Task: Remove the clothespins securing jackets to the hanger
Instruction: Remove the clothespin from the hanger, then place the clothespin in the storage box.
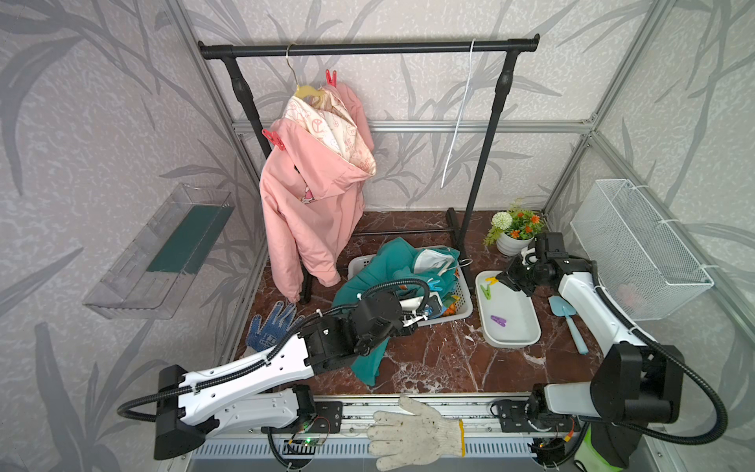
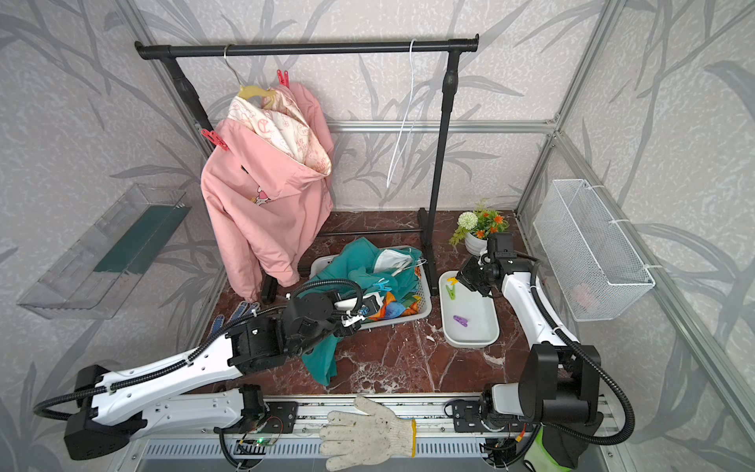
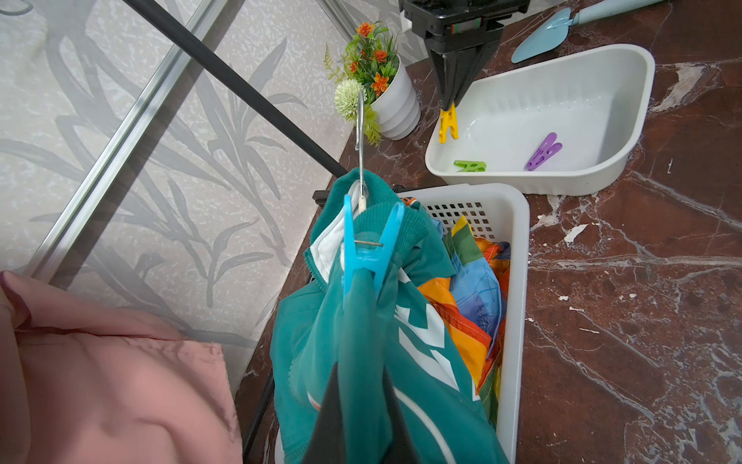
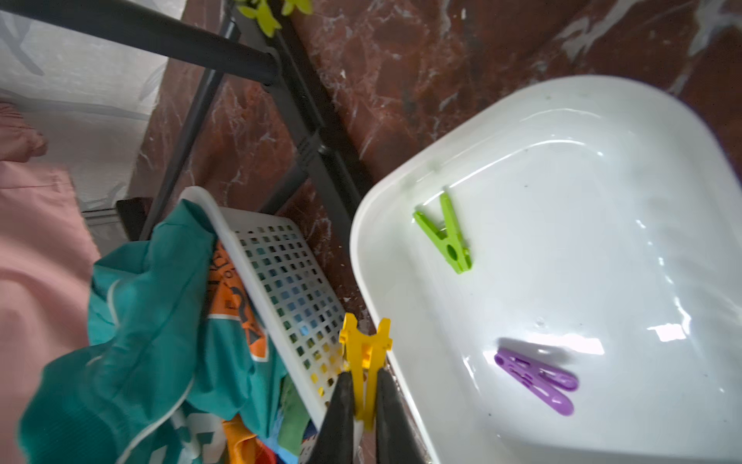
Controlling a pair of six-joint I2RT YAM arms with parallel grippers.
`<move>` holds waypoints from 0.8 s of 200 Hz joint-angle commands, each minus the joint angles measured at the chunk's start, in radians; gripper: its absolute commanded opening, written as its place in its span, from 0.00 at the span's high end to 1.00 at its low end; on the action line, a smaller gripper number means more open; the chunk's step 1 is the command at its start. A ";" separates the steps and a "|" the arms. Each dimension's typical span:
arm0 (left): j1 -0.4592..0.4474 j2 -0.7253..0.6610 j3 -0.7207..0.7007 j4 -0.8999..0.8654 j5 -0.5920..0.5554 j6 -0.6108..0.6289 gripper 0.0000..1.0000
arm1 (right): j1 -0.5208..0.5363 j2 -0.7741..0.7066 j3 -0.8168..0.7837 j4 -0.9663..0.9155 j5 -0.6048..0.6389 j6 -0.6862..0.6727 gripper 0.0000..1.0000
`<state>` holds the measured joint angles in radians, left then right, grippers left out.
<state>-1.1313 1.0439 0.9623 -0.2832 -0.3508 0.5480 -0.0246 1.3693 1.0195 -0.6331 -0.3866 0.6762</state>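
Left end effector (image 3: pixel 360 369) clamped on teal jacket (image 3: pixel 305 341), just beside blue pin (image 3: pixel 367 249), which is clipped onto that jacket. Teal jacket drapes over basket (image 3: pixel 518 281) mid tabletop, with striped jacket (image 3: pixel 473 289) inside. Right end effector (image 4: pixel 363 377) clamped on yellow pin (image 4: pixel 364 353), at the far-left rim of tray (image 4: pixel 355 241), right of basket. Green pin (image 4: pixel 447 237) and purple pin (image 4: pixel 536 381) lie in tray. Two red pins (image 1: pixel 331 77) (image 1: pixel 273 139) sit on pink jacket (image 1: pixel 310 204), which hangs far left on rail (image 1: pixel 367 48).
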 commanded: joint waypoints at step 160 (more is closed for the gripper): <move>-0.003 -0.026 -0.013 0.058 -0.023 0.014 1.00 | -0.001 0.020 -0.105 0.048 0.054 -0.106 0.22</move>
<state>-1.1313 1.0382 0.9581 -0.2714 -0.3565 0.5480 -0.0246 1.4311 0.9138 -0.5873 -0.3378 0.5957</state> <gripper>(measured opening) 0.061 0.725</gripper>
